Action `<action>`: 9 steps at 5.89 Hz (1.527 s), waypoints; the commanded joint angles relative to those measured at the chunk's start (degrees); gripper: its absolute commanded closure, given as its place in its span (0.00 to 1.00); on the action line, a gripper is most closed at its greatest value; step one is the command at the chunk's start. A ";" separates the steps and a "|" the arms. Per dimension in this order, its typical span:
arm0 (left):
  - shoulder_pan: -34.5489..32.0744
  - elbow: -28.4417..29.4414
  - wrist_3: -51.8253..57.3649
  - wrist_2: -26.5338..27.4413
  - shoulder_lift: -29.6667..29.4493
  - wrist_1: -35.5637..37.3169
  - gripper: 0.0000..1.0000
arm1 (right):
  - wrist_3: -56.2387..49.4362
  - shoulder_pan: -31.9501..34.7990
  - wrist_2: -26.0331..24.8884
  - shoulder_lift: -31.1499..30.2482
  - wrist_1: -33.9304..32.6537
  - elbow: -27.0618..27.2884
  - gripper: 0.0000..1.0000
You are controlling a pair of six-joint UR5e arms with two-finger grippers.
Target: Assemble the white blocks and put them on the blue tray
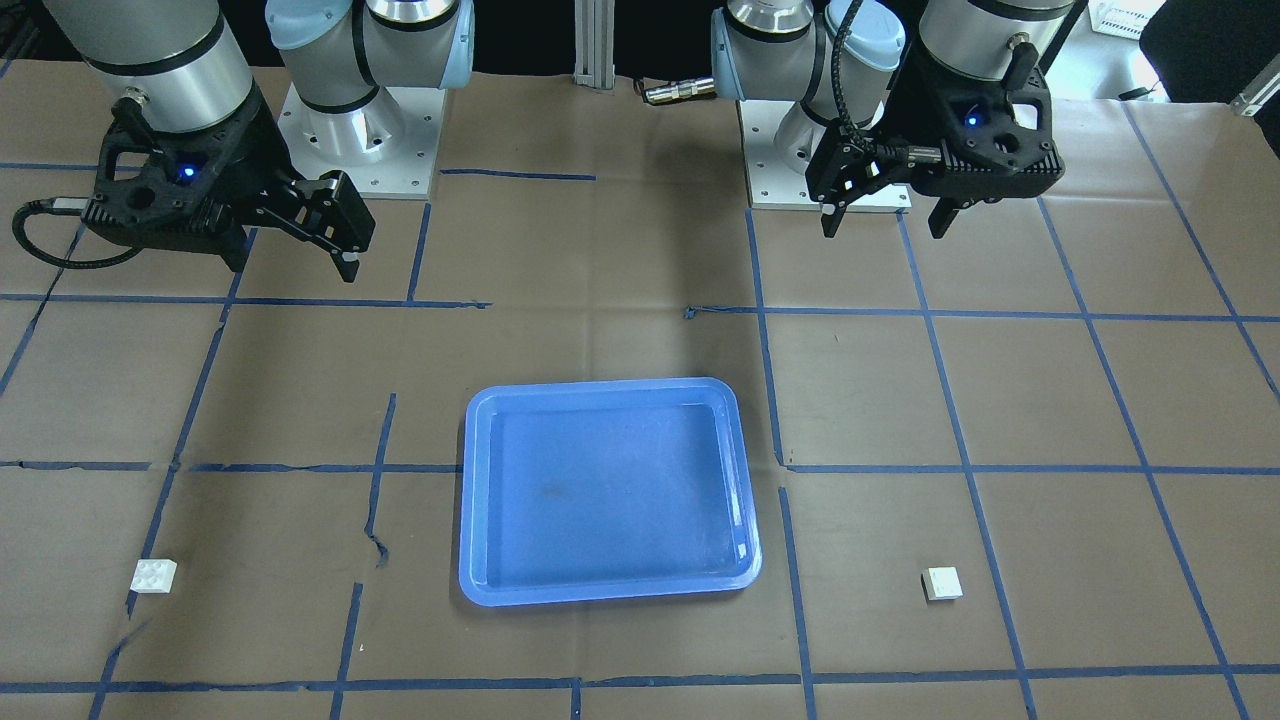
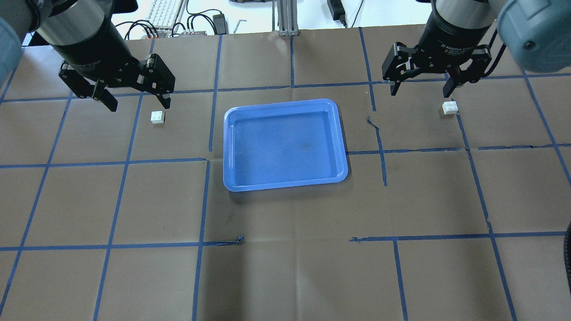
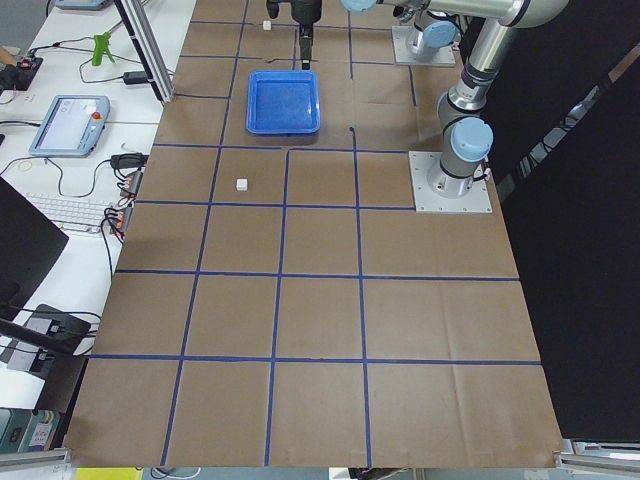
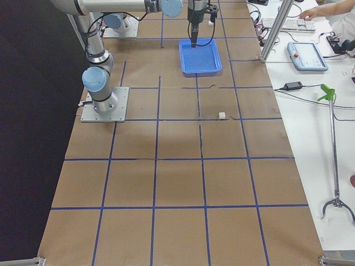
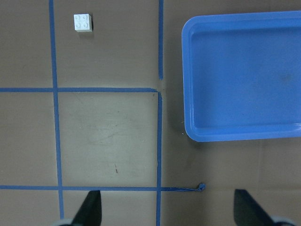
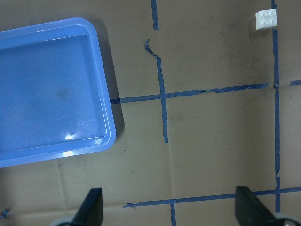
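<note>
While the left white block (image 2: 157,117) and the right white block (image 2: 449,107) sit near the surface's far edge, either side of the blue tray (image 2: 285,185), we judge them light, stiff and slick, best pinched across flat side walls by the left hand (image 2: 139,106) and the right hand (image 2: 420,92), both spread wide, empty.

We are seeing one block (image 2: 157,117) lying left of the tray (image 2: 227,147), the other block (image 2: 449,107) lying right of it.
</note>
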 commanded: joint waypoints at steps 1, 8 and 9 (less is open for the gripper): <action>0.86 -0.65 0.50 0.35 0.98 -0.44 0.00 | -0.64 -0.10 0.09 0.17 0.53 0.00 0.00; 14.29 -19.08 18.83 1.93 -5.96 14.11 0.00 | -54.67 -4.03 0.52 3.06 -1.31 -0.18 0.00; 14.57 -23.20 20.97 6.02 -6.13 21.11 0.01 | -68.88 -7.01 0.87 4.73 -3.14 -0.44 0.00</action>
